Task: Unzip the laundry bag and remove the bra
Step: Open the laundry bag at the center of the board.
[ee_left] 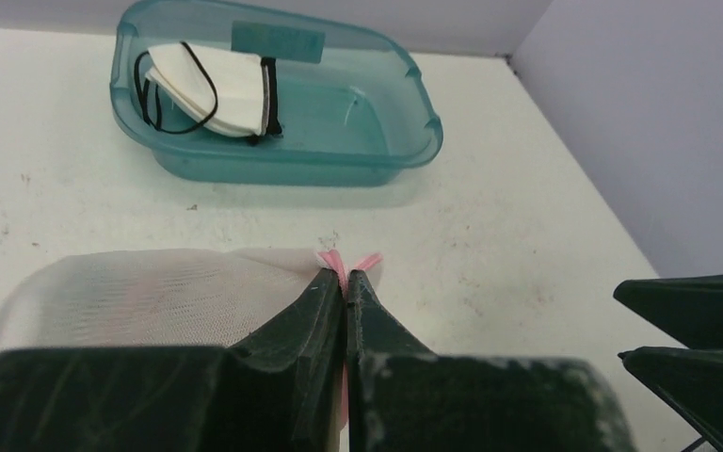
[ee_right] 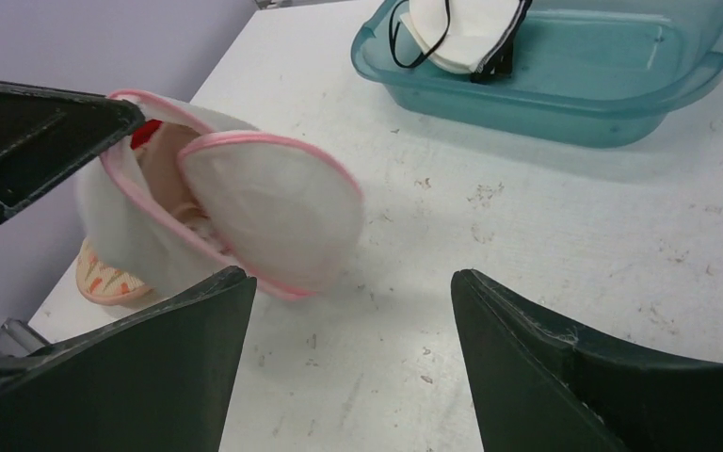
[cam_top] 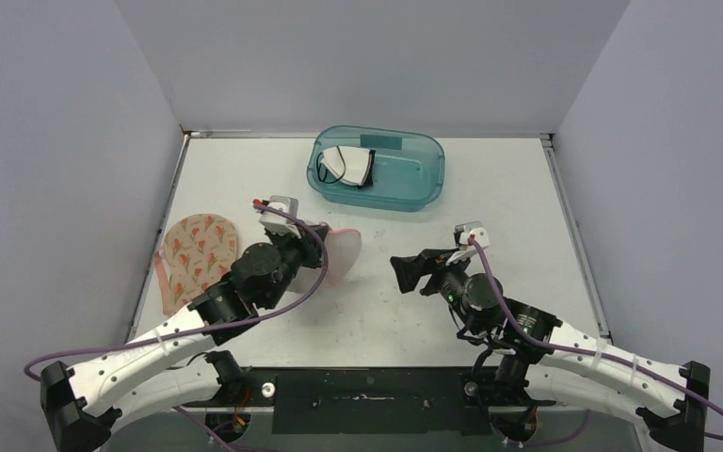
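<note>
Two arms in view, both raised well above the white tabletop [cam_top: 245,179].

Left pincer [ee_left: 344,281]: clamped shut on the pink trim of the laundry bag [ee_left: 151,292]. A pink strip pokes out just past the fingertips. In the top view this pincer [cam_top: 323,235] sits left of centre, with the bag [cam_top: 344,254] hanging off its right side as a pale half-disc of mesh.

Right pincer [ee_right: 348,278]: jaws wide, nothing between them. In the top view it [cam_top: 412,271] sits right of centre, pointing left toward the bag and apart from it.

Laundry bag [ee_right: 273,207], right wrist view, upper left of frame: white mesh, pink-edged, mouth gaping, one flap tipped toward the camera. Peach fabric [ee_right: 174,160] with a red patch shows inside the opening; I cannot tell what garment it is.

Other items:
- Peach patterned cloth [cam_top: 198,254], flat at the left edge of the tabletop, partly behind the left arm. Its edge also shows under the bag in the right wrist view [ee_right: 104,278].
- Teal tub [cam_top: 433,169] at upper centre, well apart from the bag. Inside, at its left end, lies a white padded garment with black straps [cam_top: 348,165].
</note>
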`<action>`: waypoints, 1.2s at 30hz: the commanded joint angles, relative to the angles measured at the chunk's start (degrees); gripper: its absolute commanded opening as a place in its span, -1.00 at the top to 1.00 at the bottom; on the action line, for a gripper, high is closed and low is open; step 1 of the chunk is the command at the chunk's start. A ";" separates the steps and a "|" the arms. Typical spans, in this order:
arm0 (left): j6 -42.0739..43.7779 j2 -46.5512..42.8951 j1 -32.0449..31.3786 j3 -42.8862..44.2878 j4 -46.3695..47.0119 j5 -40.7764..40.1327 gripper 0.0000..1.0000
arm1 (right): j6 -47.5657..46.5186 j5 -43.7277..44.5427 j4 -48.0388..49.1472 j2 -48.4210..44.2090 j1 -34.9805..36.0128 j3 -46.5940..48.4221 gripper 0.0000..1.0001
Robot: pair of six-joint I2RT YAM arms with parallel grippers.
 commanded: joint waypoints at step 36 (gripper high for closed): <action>-6.38 4.51 -1.94 -22.32 26.20 5.59 1.00 | 18.89 -18.13 15.36 30.85 -7.19 5.70 -0.66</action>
